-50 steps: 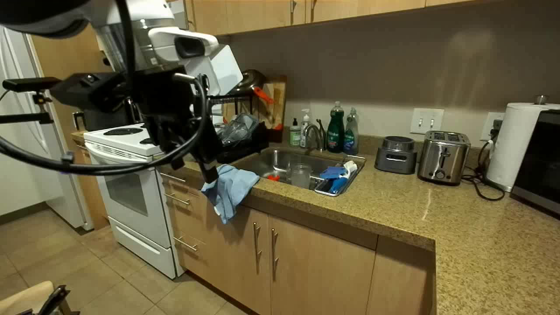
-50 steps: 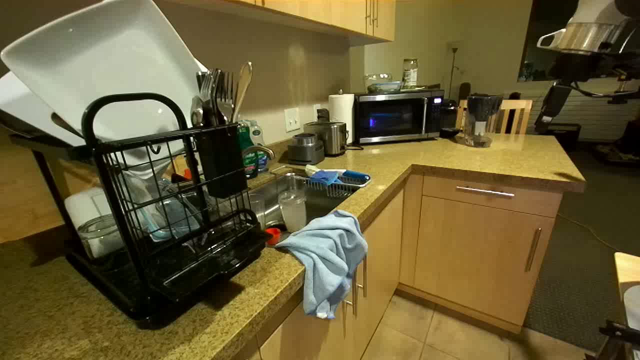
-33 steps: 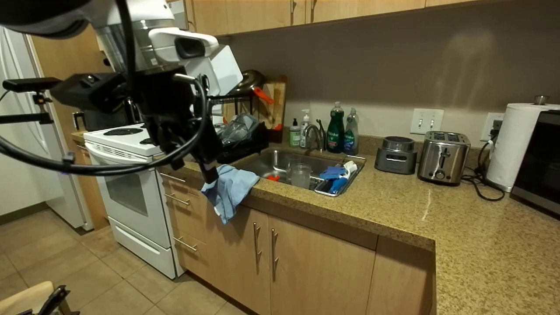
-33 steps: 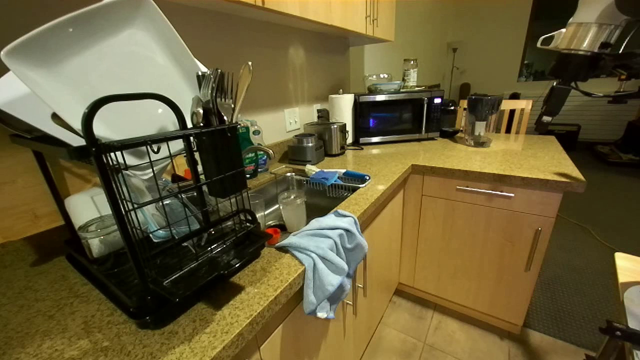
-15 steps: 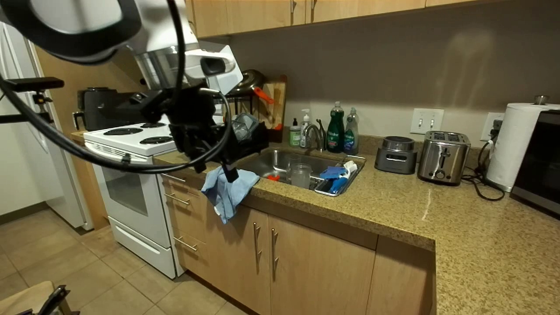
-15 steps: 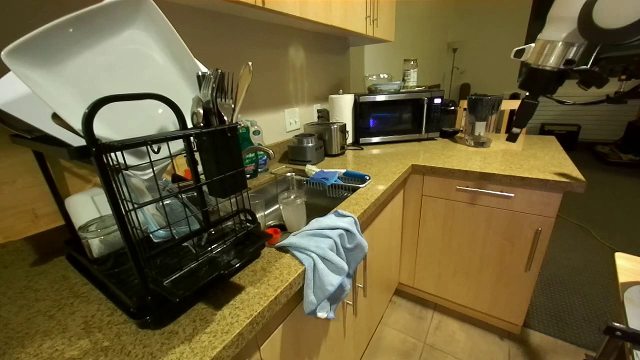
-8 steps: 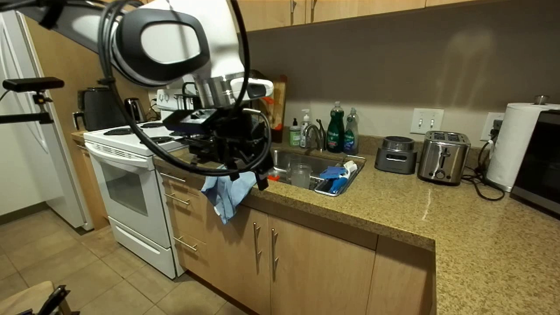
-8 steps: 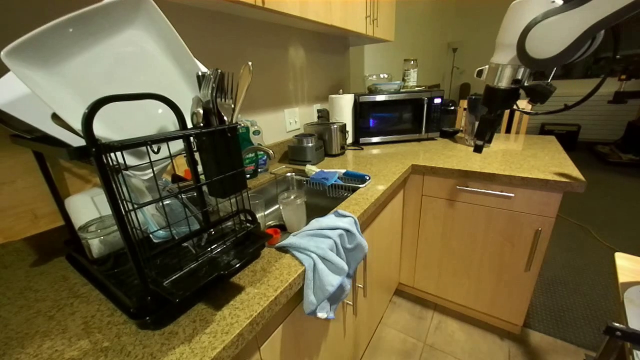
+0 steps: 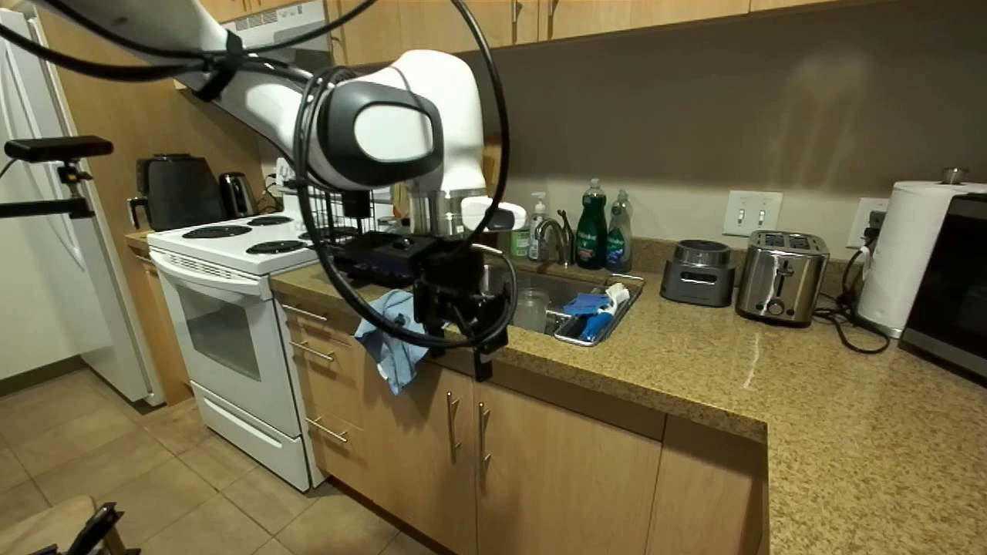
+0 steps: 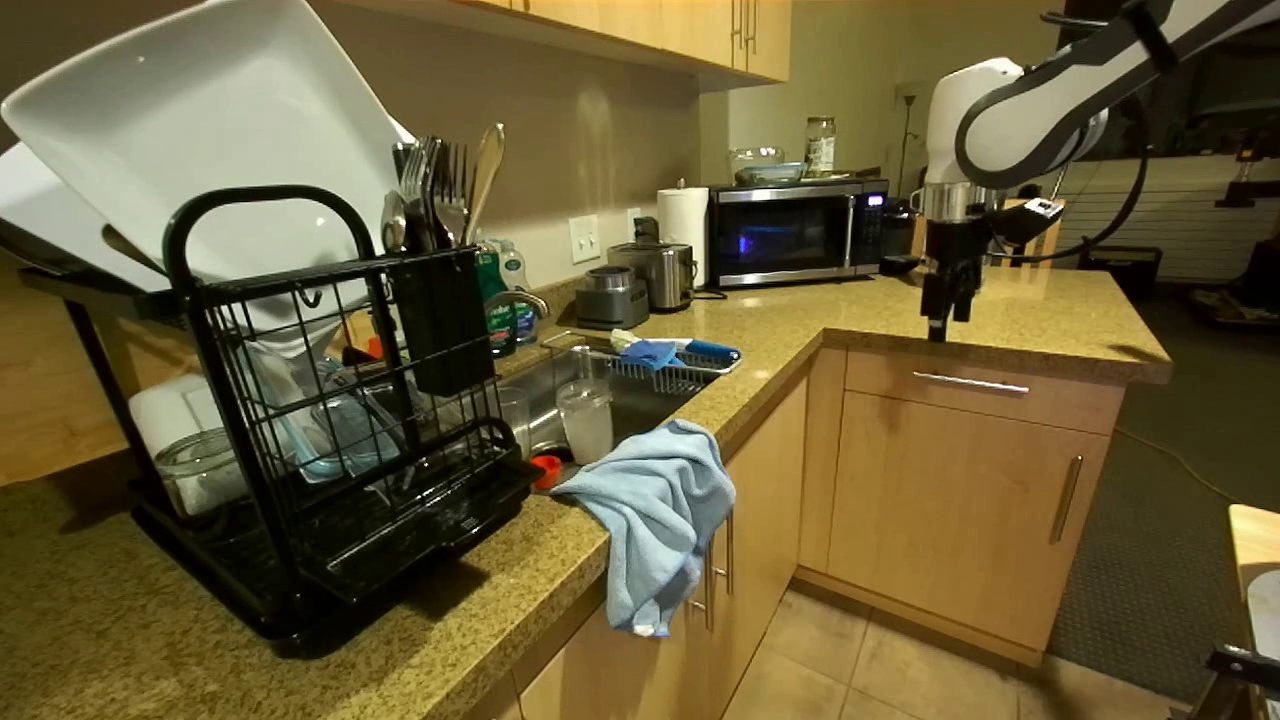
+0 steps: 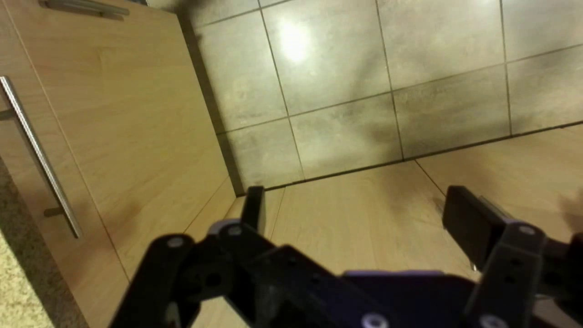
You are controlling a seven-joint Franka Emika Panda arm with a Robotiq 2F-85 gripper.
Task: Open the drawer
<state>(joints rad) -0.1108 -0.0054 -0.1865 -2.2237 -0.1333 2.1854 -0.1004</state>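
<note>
While your jaws hang spread wide and hold nothing, the drawer [image 10: 1000, 403] sits shut, front flush with the cabinet door [image 10: 960, 510] under it. Wrist view: it's off to the left of the jaws, apart from them. Its bar handle [image 11: 42, 157] runs slantwise outside the gap, past the jaw on that side. In an exterior view the jaws overlap the edge of the tabletop [image 10: 1060, 310], just above and left of that handle. The jaws sit higher than it.

Close by or in your way: tabletop edge runs right along the drawer's top. Sink cabinet [image 11: 355, 214] front fills the gap between the jaws, with floor tiles [image 11: 337, 105] past them. Its upright door handles [image 9: 453, 430] show just below the jaws in an exterior view, where a black cable [image 9: 504, 123] also loops across the jaws' base.

Around you: blue towel [image 10: 655, 530] draped over the tabletop edge, left of the jaws in both exterior views. In an exterior view, sink [image 9: 567, 284] behind the jaws, green soap bottle [image 9: 592, 227] and toaster [image 9: 783, 279] to their right, stove [image 9: 224, 331] to their left, well apart. Microwave [image 10: 785, 235] is up and left of the jaws in an exterior view; dish rack [image 10: 430, 530] far left, well apart.
</note>
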